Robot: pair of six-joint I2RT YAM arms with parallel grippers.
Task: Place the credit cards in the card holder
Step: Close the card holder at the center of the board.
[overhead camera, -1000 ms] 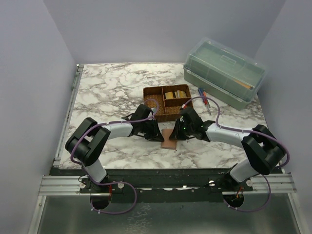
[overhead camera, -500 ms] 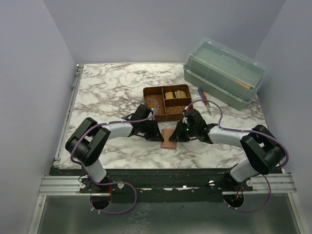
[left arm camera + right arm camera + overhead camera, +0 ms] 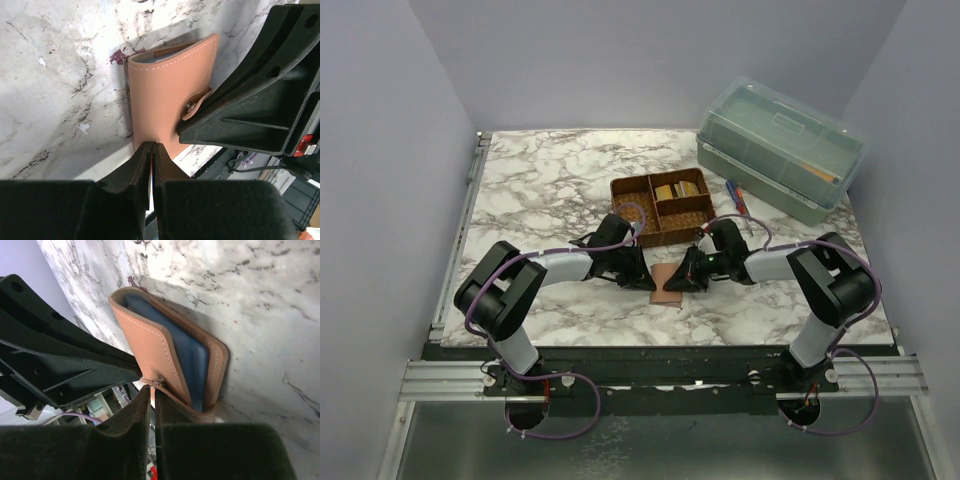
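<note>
Because the folded tan leather card holder [image 3: 667,285] must be unsnapped before anything goes in, it lies mid-frame on the marble tabletop [image 3: 540,190], braced between both arms, the left claw [image 3: 152,155] clenched on its lower edge and the right claw [image 3: 152,400] pinching its snap tab [image 3: 161,381].

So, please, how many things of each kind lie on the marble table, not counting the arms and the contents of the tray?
card holder: 1
woven tray: 1
green box: 1
pens: 2
total: 5
</note>
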